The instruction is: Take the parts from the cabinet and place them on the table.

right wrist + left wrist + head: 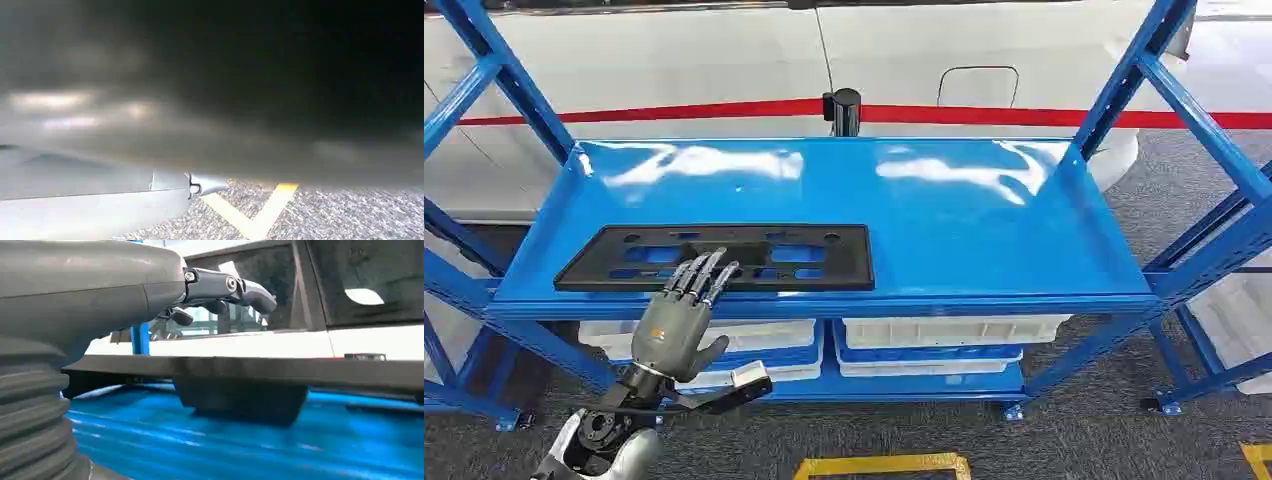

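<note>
black part lies flat on blue shelf, near its front edge. i see left hand at that edge, fingers spread over part, grasping nothing. right hand's fingers: can't tell.

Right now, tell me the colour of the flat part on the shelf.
Black plate, on the blue shelf; clearest in the head view.

- The shelf top was glossy blue painted metal, mirroring bright glare.
- The flat black part looked like matt plastic.
- The left hand had a smooth grey shell.
- The floor was rough speckled grey carpet.
</note>
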Robot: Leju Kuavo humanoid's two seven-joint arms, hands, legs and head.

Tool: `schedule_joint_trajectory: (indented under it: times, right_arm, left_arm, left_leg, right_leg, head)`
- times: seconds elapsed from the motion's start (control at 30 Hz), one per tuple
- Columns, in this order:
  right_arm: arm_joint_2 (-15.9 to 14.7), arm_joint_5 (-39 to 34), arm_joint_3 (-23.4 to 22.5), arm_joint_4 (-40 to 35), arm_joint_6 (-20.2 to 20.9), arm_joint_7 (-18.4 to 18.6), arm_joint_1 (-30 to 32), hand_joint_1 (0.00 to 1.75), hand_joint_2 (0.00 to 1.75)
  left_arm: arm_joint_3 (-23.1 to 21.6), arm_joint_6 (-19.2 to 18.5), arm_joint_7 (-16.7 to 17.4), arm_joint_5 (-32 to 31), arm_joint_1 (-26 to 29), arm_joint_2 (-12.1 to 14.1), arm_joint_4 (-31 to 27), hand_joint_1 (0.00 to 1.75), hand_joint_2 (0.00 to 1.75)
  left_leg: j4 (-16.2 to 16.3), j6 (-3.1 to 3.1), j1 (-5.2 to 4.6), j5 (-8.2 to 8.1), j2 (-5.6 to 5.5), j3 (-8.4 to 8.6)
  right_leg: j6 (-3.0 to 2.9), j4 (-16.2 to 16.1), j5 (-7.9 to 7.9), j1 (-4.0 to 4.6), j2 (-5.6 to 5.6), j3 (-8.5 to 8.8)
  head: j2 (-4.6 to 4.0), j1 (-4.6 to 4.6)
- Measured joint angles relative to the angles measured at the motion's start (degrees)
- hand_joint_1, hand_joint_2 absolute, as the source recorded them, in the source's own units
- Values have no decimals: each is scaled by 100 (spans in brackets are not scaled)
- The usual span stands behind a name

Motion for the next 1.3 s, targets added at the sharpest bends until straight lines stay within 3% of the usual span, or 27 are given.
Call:
schedule_joint_trajectory:
  times: [0.4, 1.3]
  right_arm:
    - [17, 96, -98, 0, -22, 4, 0, 0, 0]
    - [20, 501, -275, 0, 24, 61, -5, 0, 0]
  left_arm:
    - [267, 286, 4, 22, 14, -2, -111, 0, 175]
    - [785, 61, 197, 15, -209, -7, 276, 0, 175]
  left_leg:
    - [0, 0, 0, 0, -1, 0]
    - [0, 0, 0, 0, 0, 0]
  right_leg:
    - [0, 0, 0, 0, 0, 0]
    - [0, 0, 0, 0, 0, -1]
  head:
    - [0, -2]
    - [0, -2]
